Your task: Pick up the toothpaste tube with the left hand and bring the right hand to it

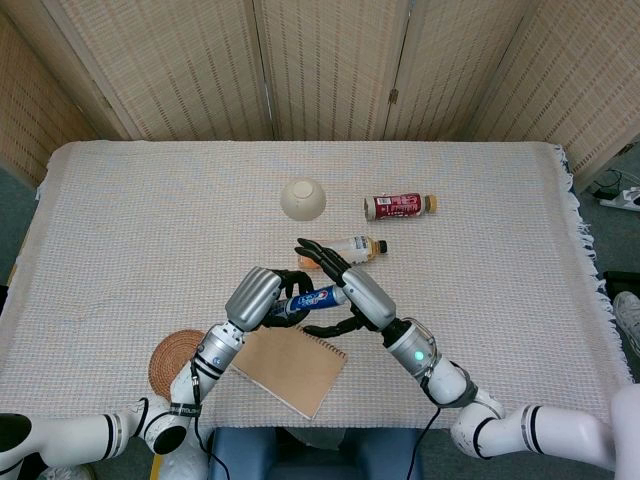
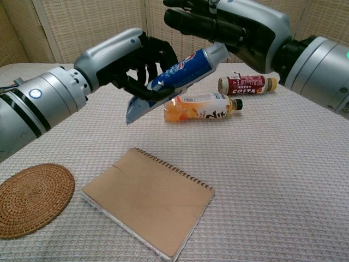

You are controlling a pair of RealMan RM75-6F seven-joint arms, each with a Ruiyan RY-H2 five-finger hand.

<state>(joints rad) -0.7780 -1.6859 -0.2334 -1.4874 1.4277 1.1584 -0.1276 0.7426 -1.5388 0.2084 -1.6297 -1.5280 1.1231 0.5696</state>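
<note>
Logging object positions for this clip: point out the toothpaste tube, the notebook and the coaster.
toothpaste tube [image 2: 182,72], chest view, on the blue printed body.
notebook [image 2: 147,198], chest view, on the middle of the brown cover.
coaster [image 2: 31,198], chest view, on the woven centre.

Low in the centre of the frame, the left hand [image 1: 262,296] grips the toothpaste tube [image 1: 311,299] above the table [image 1: 150,210]. The right hand [image 1: 343,292] sits at the tube's cap end, fingers spread. A notebook [image 1: 292,368] lies just below, a woven coaster [image 1: 172,360] at lower left.
</note>
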